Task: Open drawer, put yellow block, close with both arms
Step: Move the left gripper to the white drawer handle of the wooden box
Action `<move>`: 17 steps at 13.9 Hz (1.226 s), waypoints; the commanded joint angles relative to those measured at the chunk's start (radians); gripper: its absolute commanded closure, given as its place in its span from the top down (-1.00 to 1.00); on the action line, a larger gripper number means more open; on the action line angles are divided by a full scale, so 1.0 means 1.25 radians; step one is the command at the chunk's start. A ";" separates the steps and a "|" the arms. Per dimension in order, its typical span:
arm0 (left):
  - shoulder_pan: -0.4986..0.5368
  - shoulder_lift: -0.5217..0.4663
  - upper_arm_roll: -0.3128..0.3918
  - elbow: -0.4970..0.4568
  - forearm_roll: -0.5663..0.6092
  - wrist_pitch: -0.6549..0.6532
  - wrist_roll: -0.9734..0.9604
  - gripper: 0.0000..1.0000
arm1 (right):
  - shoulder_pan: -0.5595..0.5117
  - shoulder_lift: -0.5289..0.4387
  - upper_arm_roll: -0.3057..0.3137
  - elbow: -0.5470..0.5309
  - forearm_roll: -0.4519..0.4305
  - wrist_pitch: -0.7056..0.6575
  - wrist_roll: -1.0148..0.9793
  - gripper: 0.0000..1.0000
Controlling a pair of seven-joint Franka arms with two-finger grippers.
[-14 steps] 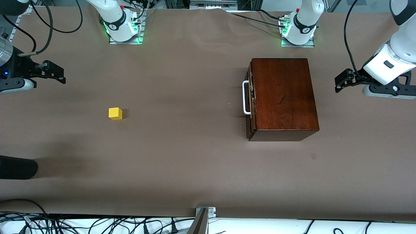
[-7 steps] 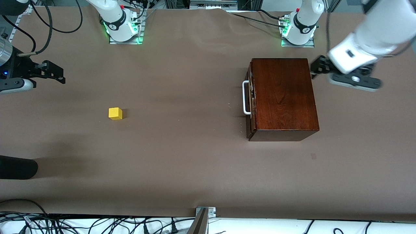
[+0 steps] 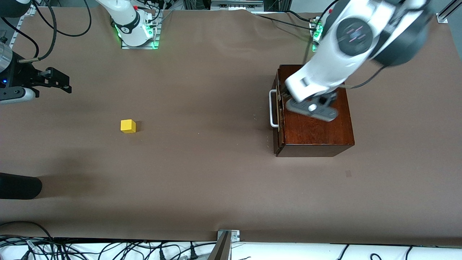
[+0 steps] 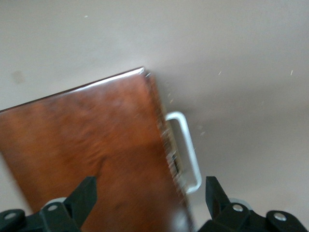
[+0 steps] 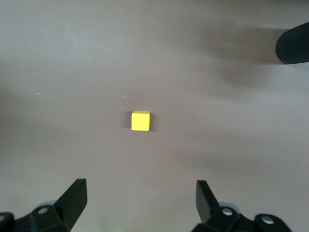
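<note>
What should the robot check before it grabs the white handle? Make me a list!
1. Drawer shut, ready to pull: ok.
2. Handle free, nothing touching it: ok.
3. Left gripper open: ok.
4. Left gripper lined up on the handle: not ok, it hangs over the box top.
5. Yellow block alone on the table: ok.
6. Right gripper open, waiting at its end of the table: ok.

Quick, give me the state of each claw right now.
Left claw: open, holding nothing, over the wooden box by the drawer handle.
Right claw: open, holding nothing, above the table, yellow block below it.
</note>
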State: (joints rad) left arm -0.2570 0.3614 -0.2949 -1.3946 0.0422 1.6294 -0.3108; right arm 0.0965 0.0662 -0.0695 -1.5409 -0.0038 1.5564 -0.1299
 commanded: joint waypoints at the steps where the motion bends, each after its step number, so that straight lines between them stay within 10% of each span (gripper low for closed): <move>1: -0.062 0.059 0.004 0.024 0.053 0.044 -0.118 1.00 | -0.002 -0.003 -0.001 0.009 0.010 -0.008 0.005 1.00; 7: -0.091 0.046 0.003 -0.159 0.099 0.153 -0.245 1.00 | -0.002 -0.003 -0.001 0.009 0.010 -0.008 0.005 1.00; 17: -0.183 0.062 0.002 -0.244 0.240 0.188 -0.412 1.00 | -0.002 -0.003 -0.001 0.009 0.009 -0.008 0.005 1.00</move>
State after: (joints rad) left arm -0.4837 0.4614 -0.2976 -1.6637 0.2912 1.8478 -0.8078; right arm 0.0965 0.0662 -0.0705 -1.5409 -0.0033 1.5563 -0.1298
